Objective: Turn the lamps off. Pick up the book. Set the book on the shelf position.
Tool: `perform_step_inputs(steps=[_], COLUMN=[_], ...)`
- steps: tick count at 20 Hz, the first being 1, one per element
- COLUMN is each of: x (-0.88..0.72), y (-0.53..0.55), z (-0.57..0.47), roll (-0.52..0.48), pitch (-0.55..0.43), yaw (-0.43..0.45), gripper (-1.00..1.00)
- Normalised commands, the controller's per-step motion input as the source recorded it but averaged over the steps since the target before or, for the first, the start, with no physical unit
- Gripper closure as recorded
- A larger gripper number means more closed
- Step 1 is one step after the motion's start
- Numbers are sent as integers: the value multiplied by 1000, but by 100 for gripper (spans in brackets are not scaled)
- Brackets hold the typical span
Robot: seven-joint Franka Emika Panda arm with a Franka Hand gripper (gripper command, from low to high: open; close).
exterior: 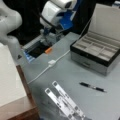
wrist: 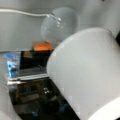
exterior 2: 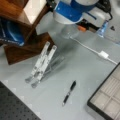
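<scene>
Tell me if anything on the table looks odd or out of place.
Nothing looks spilled or broken. A pen lies loose on the grey table, the compartment box stands open, and a white cable trails across. The hand is not clearly visible.

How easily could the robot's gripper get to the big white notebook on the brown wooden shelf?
Probably yes, easily. The big white notebook lies flat on the reddish-brown wooden shelf, its top bare. The gripper hangs by the orange switch, with seemingly nothing standing between them.
</scene>
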Motion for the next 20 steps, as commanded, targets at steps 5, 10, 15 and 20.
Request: perform_step_inputs(steps=[5,10,15,20], x=[82,-36,-102,-125], y=[96,44,9,-16], z=[-37,-67,-200,-242], roll=[561,352,251,179], pitch=[-302,-280,-248,-192], yaw=[-203,-73,-26,-43], gripper=[-100,-100,-100,-100])
